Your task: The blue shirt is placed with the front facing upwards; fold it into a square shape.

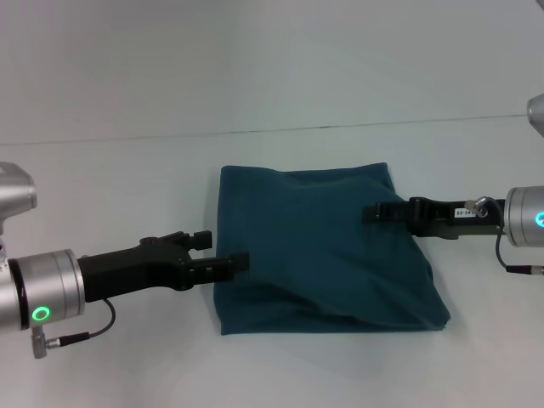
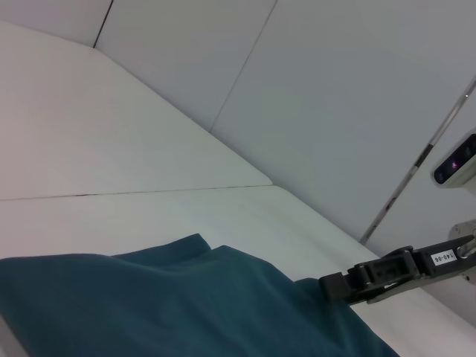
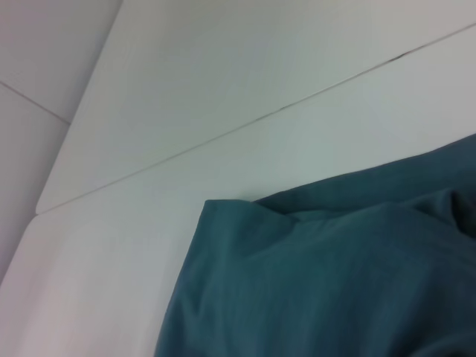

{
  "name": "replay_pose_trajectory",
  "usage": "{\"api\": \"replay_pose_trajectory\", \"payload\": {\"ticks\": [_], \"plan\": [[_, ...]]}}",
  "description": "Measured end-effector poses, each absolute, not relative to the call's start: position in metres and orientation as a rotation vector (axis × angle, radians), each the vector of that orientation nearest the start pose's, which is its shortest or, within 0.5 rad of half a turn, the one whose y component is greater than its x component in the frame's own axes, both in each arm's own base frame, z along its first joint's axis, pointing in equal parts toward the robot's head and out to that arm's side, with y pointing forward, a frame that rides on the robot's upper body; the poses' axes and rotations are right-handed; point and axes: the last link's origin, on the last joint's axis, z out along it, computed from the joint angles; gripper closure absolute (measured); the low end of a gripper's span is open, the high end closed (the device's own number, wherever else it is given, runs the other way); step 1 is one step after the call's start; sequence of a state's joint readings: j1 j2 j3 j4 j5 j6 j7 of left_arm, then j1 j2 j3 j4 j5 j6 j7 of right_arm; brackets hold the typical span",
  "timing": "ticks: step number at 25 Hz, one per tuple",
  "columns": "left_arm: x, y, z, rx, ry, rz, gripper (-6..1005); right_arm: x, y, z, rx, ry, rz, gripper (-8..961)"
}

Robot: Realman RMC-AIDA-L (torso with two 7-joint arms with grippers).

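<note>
The blue shirt (image 1: 319, 251) lies folded into a rough square in the middle of the white table, with no print showing. My left gripper (image 1: 219, 252) is at the shirt's left edge, open, one fingertip (image 1: 239, 263) above the cloth and nothing held between the fingers. From the right, my right gripper (image 1: 371, 212) reaches over the right part of the shirt with its fingers apart; in the left wrist view the right gripper (image 2: 331, 288) shows just above the cloth (image 2: 163, 305). The right wrist view shows the shirt's folded corner (image 3: 312, 282).
The white table (image 1: 102, 187) extends on all sides of the shirt, with a thin seam line (image 1: 170, 136) running across behind it. A pale wall rises beyond the table's far edge.
</note>
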State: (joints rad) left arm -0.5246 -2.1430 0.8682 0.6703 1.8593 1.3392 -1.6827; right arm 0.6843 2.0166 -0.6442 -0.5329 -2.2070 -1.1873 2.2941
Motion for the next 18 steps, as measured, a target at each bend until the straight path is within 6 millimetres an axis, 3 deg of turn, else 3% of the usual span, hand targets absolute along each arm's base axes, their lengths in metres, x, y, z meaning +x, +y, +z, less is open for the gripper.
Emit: {"api": "replay_pose_trajectory", "payload": {"ticks": [10,16,18], "plan": [[-0.2416,0.3458,-0.0366,-2.583,-1.03,-0.762,36,0.2863,0.3932,-0.0005,-2.087,1.74,0.537,237],[-0.2425,0.3453,-0.0365,-2.58,-1.034,-0.762,36,0.2903,0.3937,-0.0004,-2.064,1.733,0.527,368],[-0.2427,0.3452,-0.0363,-2.579,-1.034,-0.762,36,0.29,0.3937,-0.0011,-2.069,1.728,0.523,463]]}}
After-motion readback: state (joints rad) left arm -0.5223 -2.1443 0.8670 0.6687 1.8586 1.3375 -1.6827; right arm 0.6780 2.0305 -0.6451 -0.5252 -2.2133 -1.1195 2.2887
